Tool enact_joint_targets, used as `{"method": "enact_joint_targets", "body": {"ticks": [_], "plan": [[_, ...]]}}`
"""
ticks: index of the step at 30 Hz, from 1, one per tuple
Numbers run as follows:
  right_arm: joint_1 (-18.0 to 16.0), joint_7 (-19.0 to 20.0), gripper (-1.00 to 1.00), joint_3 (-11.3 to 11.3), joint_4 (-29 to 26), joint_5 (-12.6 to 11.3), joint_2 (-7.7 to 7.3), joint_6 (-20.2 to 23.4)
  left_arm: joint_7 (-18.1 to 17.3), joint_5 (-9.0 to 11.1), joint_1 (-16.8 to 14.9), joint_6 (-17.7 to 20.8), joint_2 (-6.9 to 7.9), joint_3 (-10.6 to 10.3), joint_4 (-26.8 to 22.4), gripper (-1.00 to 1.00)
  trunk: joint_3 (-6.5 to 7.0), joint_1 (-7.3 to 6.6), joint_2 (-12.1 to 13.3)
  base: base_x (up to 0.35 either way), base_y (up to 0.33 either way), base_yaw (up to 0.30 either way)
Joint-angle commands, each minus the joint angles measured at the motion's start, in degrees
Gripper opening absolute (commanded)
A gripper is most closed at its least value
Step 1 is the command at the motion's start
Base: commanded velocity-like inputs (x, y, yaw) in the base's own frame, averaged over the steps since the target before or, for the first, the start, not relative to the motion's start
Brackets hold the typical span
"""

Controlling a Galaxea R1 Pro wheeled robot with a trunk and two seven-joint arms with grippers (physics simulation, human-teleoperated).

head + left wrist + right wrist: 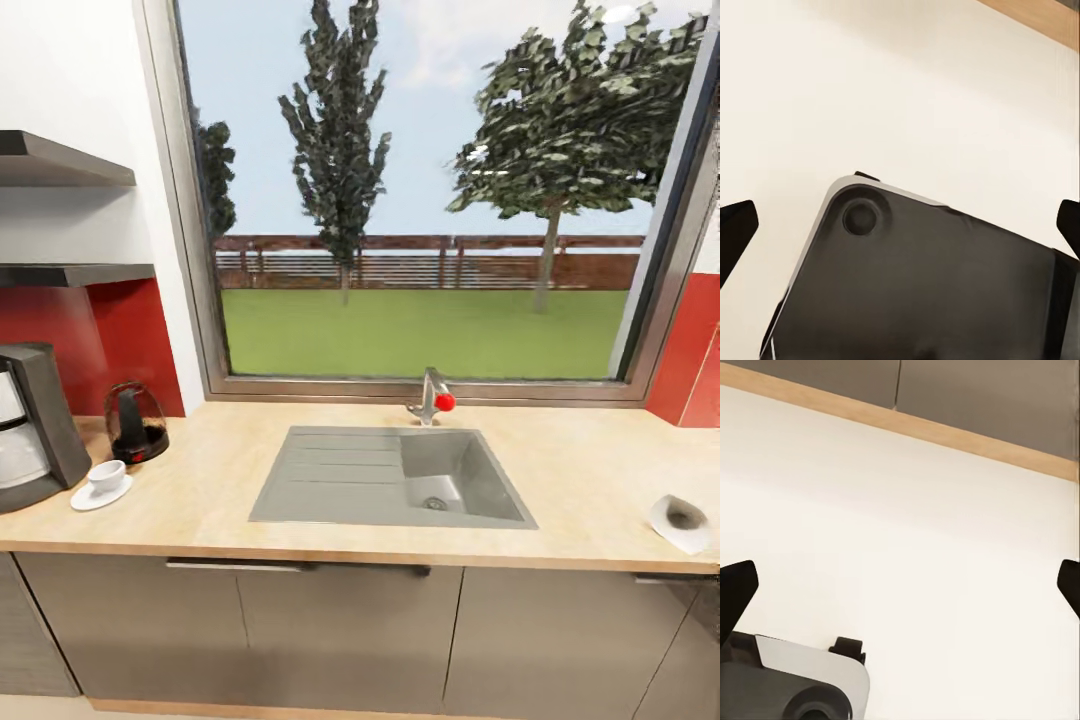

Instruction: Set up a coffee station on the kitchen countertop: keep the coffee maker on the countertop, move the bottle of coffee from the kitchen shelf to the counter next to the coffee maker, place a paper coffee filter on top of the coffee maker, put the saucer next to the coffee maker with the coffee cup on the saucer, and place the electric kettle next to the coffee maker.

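Facing the bench [300, 520], we see the coffee maker [35, 425] at its left end, the cup [105, 476] on its saucer [100, 494] beside it, the kettle [135, 423] behind. A paper filter [682, 520] lies far right. Our left end effector [900, 225] and right end effector [900, 585] are spread wide, empty.

Coffee maker [35, 425] sat far left on the countertop [580, 480], kettle [135, 423] just behind-right, cup [106, 476] on saucer [101, 493] beside it, sink [390, 477] centred below the window [430, 190], paper filter [682, 522] far right.

White coffee cup [106, 476], grey sink [390, 488]
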Motion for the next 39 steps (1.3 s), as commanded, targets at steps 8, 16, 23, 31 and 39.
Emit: {"method": "enact_joint_targets", "body": {"ticks": [8, 16, 23, 31, 39], "plan": [[-0.1, 0.0, 1.0, 0.3, 0.2, 0.1, -0.05, -0.3, -0.2, 0.6, 0.0, -0.1, 0.01, -0.3, 0.0, 1.0, 0.08, 0.02, -0.1, 0.0, -0.333, -0.084], [-0.1, 0.0, 1.0, 0.3, 0.2, 0.1, -0.63, 1.1, -0.2, 0.6, 0.0, -0.1, 0.01, -0.3, 0.0, 1.0, 0.25, 0.02, -0.1, 0.0, -0.334, -0.083], [0.0, -0.2, 1.0, 0.4, 0.2, 0.5, -1.43, 5.6, -0.2, -0.2, 0.0, -0.1, -0.07, -0.4, -0.1, 1.0, 0.26, 0.02, -0.1, 0.0, -0.334, -0.005], [0.0, -0.4, 1.0, 0.5, 0.2, 0.6, -1.99, 6.4, -0.2, -0.8, 0.0, 0.0, -0.3, -0.3, 0.0, 1.0, 0.26, 0.02, -0.1, 0.0, -0.333, 0.0], [0.0, -0.4, 1.0, 0.5, 0.2, 0.6, -2.01, 6.5, -0.2, -2.1, 0.0, -0.1, -0.73, -0.4, 0.2, 1.0, 0.26, 0.02, -0.1, -0.022, -0.333, 0.0]]}}
